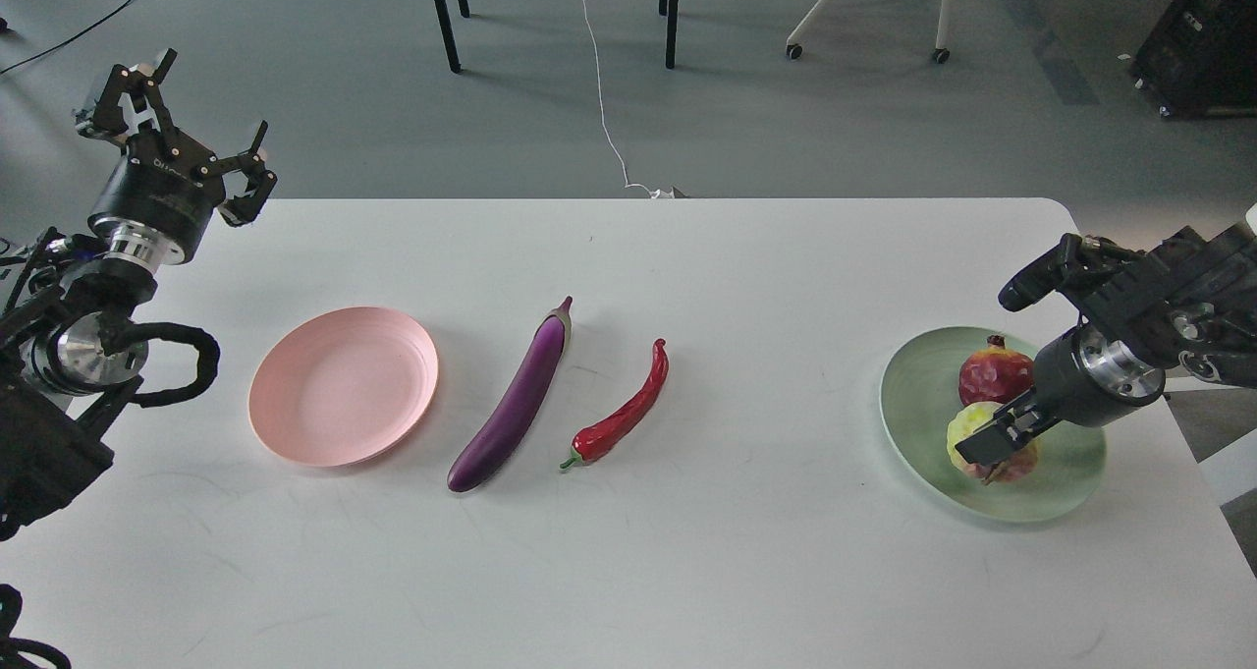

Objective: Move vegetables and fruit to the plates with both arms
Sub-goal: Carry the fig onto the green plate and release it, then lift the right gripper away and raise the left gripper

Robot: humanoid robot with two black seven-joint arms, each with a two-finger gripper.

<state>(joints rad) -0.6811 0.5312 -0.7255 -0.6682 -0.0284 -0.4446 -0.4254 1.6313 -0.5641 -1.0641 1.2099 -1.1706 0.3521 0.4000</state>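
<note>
The right claw (pixel 997 450) is closed around the bumpy yellow-green fruit (pixel 972 428) on the round pale green plate (pixel 918 404), dark red pomegranate (pixel 994 374) just behind. The left claw (pixel 191 119) is spread wide, holding nothing.

Open table (pixel 746 256) lies between the chili pepper (pixel 623 416) and the green plate (pixel 918 404). Eggplant (pixel 513 409) and pepper crowd mid-table beside the pink plate (pixel 343 385); far and near edges are bare.

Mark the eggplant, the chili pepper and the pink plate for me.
eggplant (pixel 515 401): head view, middle of the purple body.
chili pepper (pixel 628 409): head view, mid red body.
pink plate (pixel 339 386): head view, bare centre.
</note>
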